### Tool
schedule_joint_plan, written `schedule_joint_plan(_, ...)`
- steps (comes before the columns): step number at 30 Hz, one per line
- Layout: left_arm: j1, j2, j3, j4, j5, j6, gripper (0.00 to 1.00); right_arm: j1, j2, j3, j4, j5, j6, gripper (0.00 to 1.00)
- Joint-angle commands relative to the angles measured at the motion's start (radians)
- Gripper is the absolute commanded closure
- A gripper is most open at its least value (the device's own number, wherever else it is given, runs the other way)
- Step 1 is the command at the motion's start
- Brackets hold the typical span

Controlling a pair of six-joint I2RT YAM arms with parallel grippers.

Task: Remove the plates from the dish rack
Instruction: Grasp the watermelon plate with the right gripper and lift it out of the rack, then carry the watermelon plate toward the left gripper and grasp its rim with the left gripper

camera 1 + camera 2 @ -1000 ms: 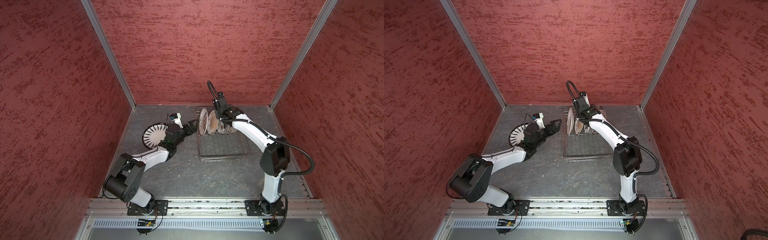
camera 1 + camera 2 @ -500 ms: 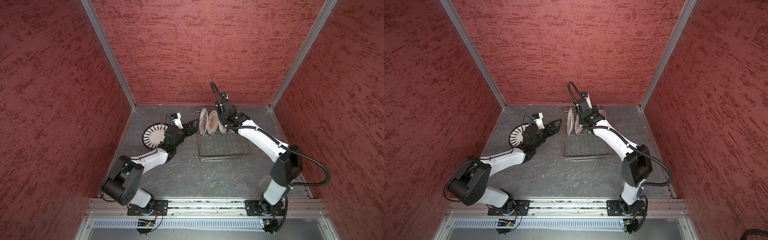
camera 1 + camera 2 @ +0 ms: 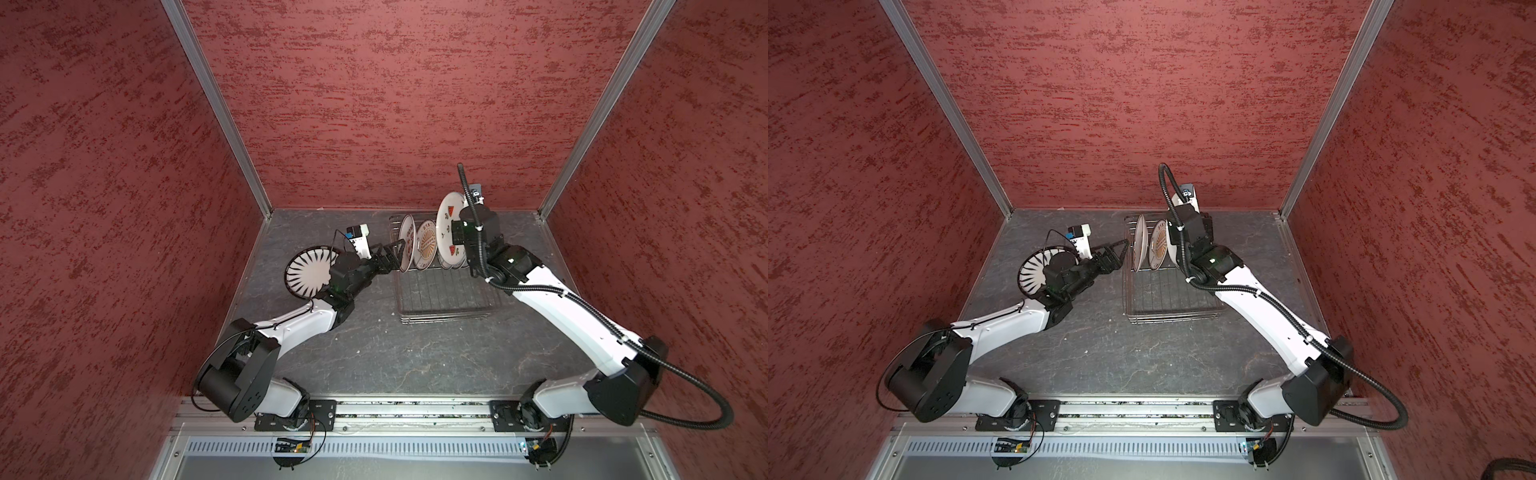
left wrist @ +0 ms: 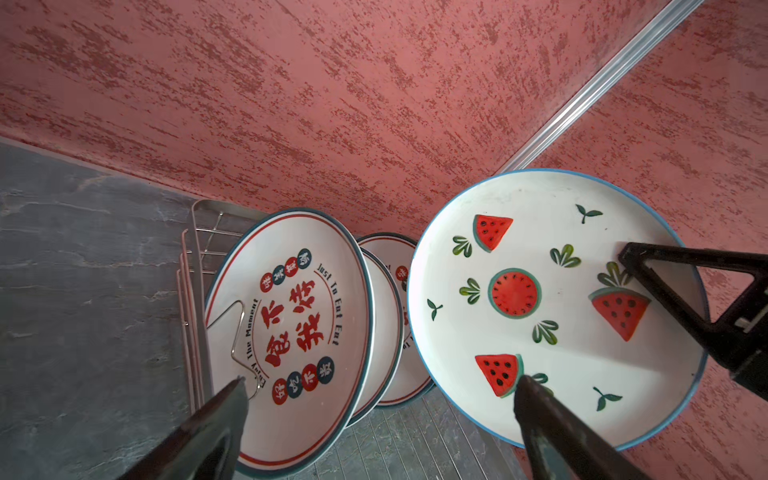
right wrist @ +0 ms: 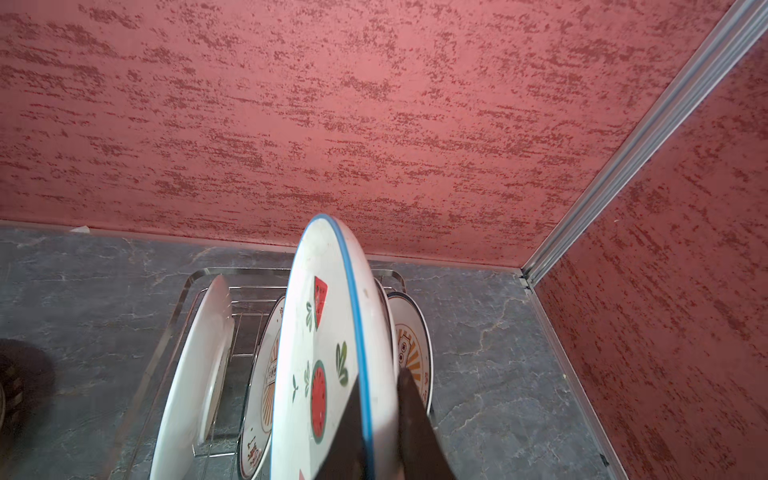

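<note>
Grey stone-look tabletop [image 3: 374,353], enclosed by red textured walls [image 3: 374,104]. Nearest the camera head, both arm bases sit on a metal rail [image 3: 407,409] at the front edge. The left arm [image 3: 291,328] reaches forward and inward, its wrist passing over a black-striped plate [image 3: 305,274] that lies flat on the tabletop, left of the dish rack [image 3: 440,299]. Beyond the wrist, the left gripper [image 3: 395,253] has its fingers spread wide, nothing between them; the tips sit just beside the rack's left end, facing the plate with red characters [image 4: 291,332]. Contact with that plate cannot be confirmed. The right arm [image 3: 561,316] crosses the rack's right side. Plates stand on edge in the rack's far half: the red-character one at the left end, then a sunburst plate [image 3: 427,247], then others partly hidden. Among them the right gripper [image 5: 378,399] is clenched on the blue rim of the watermelon plate [image 4: 540,291], one finger on each face. That plate is upright and stands higher than its neighbours; whether its lower edge is clear of the wire cannot be told. A second sunburst plate [image 5: 409,353] stands just beside it, toward the rack's right end
</note>
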Motion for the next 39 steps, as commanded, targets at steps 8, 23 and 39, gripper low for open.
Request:
schedule_joint_plan(8,0.007,-0.019,0.044,-0.015,0.149,0.051,0.01,-0.006,-0.201,-0.132,0.224,-0.163,0.065,0.97)
schedule_joint_plan(23,0.159,0.036,-0.021,0.188,0.476,-0.142,0.0,-0.152,-0.336,-0.32,0.442,-0.666,0.281,0.99)
schedule_joint_plan(39,0.176,0.003,-0.026,0.138,0.481,-0.164,0.06,-0.192,-0.152,-0.369,0.782,-1.051,0.492,1.0)
